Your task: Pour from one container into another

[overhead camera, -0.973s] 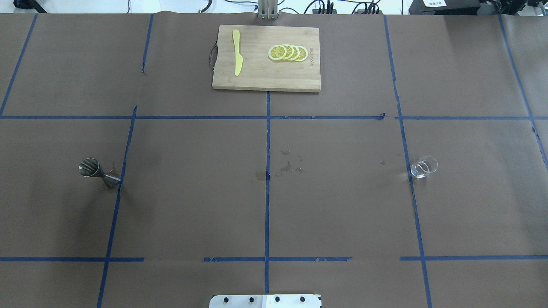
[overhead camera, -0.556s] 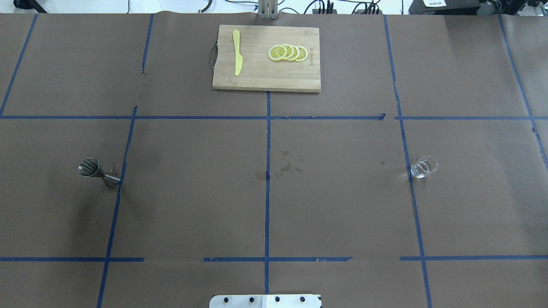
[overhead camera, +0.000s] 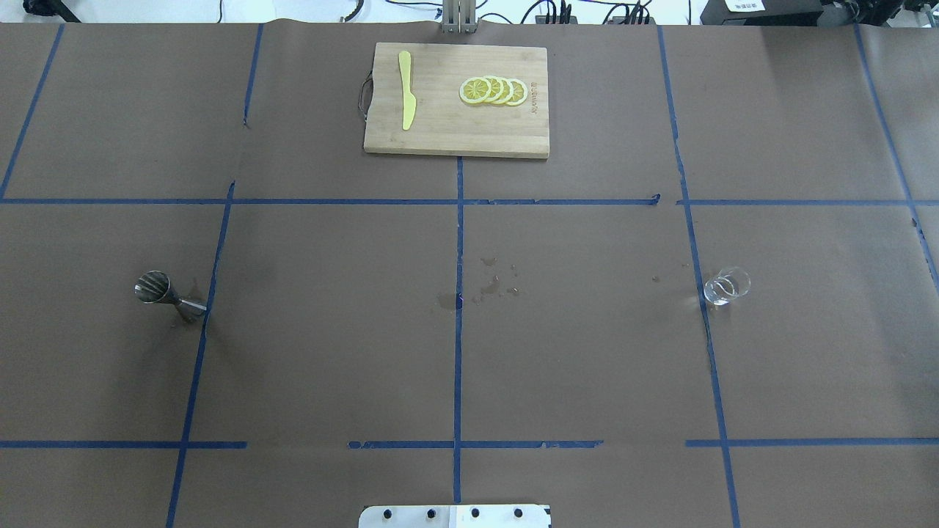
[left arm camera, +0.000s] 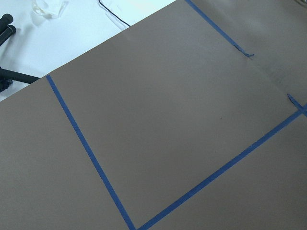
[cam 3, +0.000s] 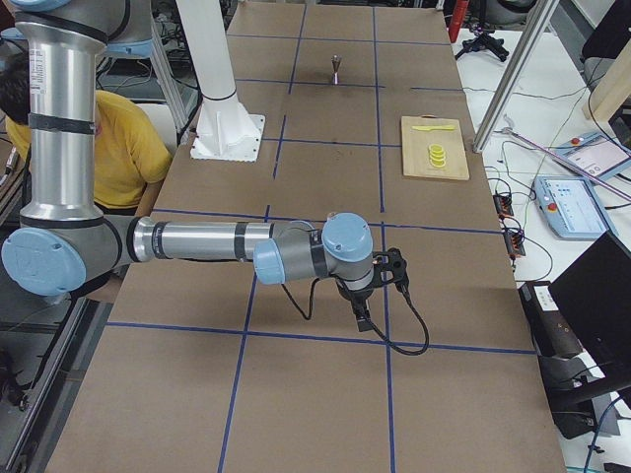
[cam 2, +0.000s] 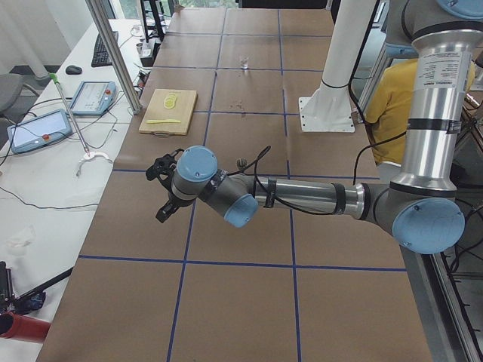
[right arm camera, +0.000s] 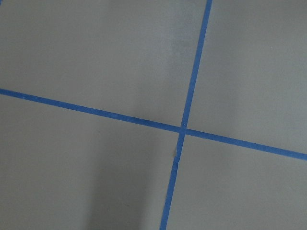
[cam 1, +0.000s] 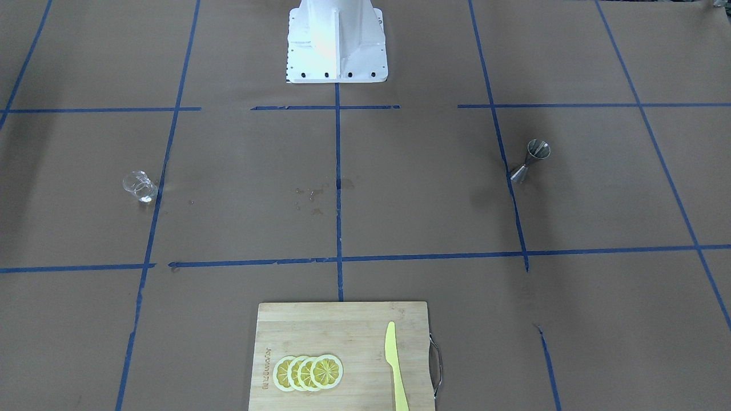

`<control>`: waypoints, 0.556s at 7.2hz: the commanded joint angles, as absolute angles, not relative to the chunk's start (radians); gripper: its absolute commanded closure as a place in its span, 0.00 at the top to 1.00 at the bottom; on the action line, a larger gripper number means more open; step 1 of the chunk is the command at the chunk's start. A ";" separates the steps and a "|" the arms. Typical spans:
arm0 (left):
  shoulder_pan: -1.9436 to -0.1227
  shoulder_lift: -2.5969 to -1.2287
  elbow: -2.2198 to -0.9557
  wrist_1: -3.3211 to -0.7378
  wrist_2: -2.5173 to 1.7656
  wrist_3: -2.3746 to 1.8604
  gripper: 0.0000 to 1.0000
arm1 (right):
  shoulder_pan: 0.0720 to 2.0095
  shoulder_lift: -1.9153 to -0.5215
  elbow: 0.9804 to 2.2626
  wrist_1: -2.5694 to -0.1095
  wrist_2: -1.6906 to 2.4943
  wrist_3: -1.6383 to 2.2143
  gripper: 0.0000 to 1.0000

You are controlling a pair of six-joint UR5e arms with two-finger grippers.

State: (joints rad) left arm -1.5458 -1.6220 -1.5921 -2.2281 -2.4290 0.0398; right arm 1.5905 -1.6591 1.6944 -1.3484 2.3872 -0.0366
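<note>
nothing on the worktop (overhead camera: 330,352) had shifted over the past second: the glass cup (overhead camera: 726,286) stood on my right side and the steel jigger (overhead camera: 167,295) well apart on my left, each just beside a blue tape line (overhead camera: 704,323), neither touched. by my reckoning the pour had not begun. my left tool (cam 2: 163,205) and right tool (cam 3: 363,313) hung over bare paper, away from both vessels. their fingers were wide apart. a cutting board (overhead camera: 455,136) with lemon slices (overhead camera: 493,91) and a yellow knife (overhead camera: 406,89) lay at the far edge. only small wet spots (overhead camera: 491,282) lay between cup and jigger.
</note>
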 commanded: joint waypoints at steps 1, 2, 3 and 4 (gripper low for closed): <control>-1.502 -1.597 -1.618 -2.387 -2.466 -0.004 1.00 | 1.589 -1.652 1.692 -1.341 2.381 -0.038 1.00; -1.467 -1.597 -1.672 -2.394 -2.456 -0.138 1.00 | 1.591 -1.652 1.693 -1.341 2.379 -0.038 1.00; -1.439 -1.591 -1.742 -2.457 -2.426 -0.302 1.00 | 1.591 -1.658 1.698 -1.341 2.381 -0.037 1.00; -1.366 -1.574 -1.834 -2.467 -2.361 -0.451 1.00 | 1.591 -1.658 1.698 -1.341 2.382 -0.037 1.00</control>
